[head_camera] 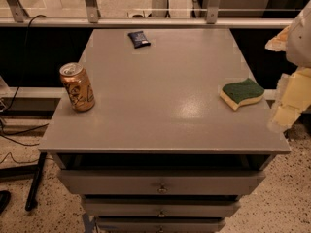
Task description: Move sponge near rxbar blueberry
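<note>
The sponge (241, 92), dark green on top over pale yellow foam with a wavy edge, lies near the right edge of the grey cabinet top (160, 110). The rxbar blueberry (139, 39), a small dark navy wrapper, lies near the far edge, left of centre. My cream-coloured gripper (290, 98) hangs at the right border of the view, just off the cabinet's right edge and a little to the right of the sponge, not touching it.
A gold-orange drink can (77, 87) stands upright near the left edge of the cabinet top. Drawers (162, 183) stack below the front edge. A glass railing with metal posts (91, 4) runs behind. Cables lie on the speckled floor at left.
</note>
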Robot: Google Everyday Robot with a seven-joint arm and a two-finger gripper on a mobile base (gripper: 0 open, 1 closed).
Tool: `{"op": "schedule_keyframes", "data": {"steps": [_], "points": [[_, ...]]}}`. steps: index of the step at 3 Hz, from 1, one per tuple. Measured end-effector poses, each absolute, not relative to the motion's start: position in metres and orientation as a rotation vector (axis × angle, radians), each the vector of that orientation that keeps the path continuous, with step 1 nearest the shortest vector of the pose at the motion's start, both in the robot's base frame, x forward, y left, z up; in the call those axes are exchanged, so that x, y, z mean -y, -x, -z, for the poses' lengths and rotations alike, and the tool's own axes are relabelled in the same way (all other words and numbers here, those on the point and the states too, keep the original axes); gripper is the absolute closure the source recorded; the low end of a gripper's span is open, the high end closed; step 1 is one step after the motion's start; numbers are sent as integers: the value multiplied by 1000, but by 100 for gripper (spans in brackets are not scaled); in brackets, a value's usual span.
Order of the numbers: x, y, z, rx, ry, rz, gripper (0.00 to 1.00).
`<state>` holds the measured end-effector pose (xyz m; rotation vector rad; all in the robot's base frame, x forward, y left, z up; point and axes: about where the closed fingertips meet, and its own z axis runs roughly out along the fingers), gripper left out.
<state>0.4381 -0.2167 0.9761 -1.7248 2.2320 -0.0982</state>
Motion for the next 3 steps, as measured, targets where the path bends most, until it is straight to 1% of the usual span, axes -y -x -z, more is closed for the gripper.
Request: {"op": "schedule_keyframes", "data": {"steps": [1, 2, 3], "points": [[217, -438, -976, -2232, 1725, 98, 0], [224, -460, -956, -2203, 1709, 78, 0], [238, -497, -908, -2178, 1686, 3, 0]]}}
